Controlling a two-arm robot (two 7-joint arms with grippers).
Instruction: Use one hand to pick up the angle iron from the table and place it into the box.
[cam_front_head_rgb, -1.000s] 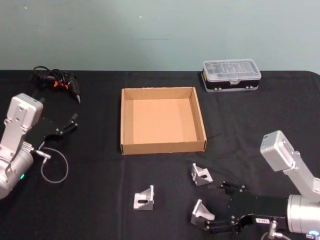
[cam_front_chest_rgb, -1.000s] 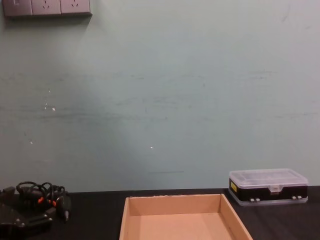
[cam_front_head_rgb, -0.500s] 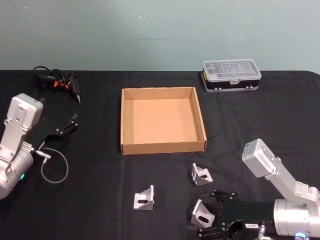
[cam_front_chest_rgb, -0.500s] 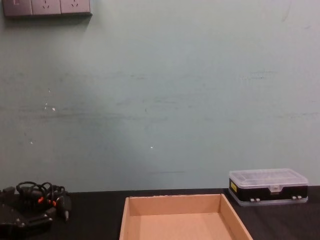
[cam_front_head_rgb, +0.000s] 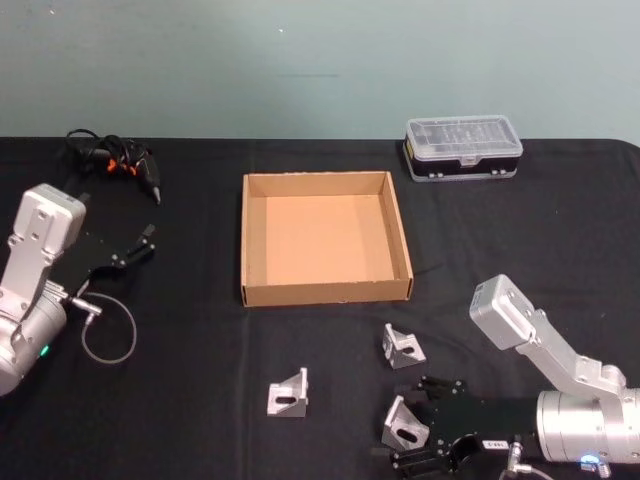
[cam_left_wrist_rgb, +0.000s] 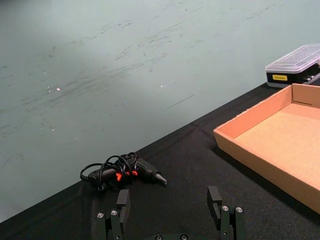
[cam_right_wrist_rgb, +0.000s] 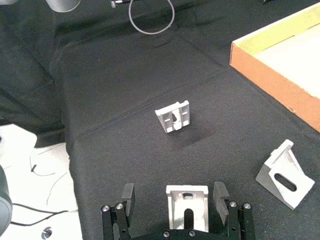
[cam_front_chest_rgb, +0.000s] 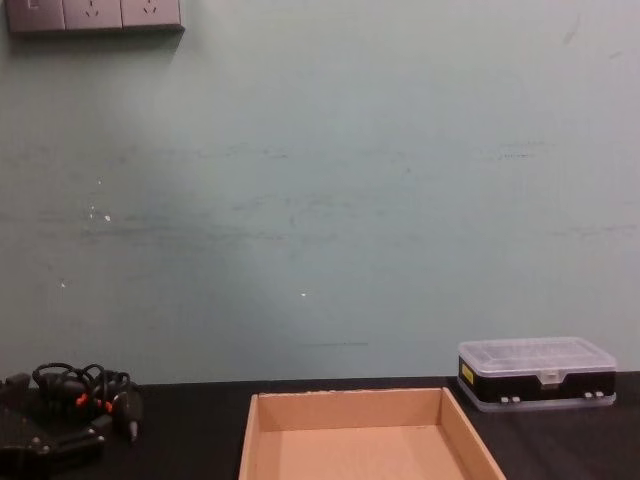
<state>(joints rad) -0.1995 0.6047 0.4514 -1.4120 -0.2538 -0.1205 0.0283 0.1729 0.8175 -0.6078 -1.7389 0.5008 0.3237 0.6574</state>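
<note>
Right hand (cam_front_head_rgb: 410, 423) edged left, fingers (cam_right_wrist_rgb: 128, 196) open astride angle iron (cam_front_head_rgb: 403, 427), left hand (cam_front_head_rgb: 146, 244) parked, open.

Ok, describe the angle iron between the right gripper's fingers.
The angle iron is a small pale grey metal bracket: two legs at a right angle, side webs, a slot in its face. It rests on the black table, nearest the robot of three alike. The right gripper is open around it, one finger each side with gaps, so only the table touches it.
</note>
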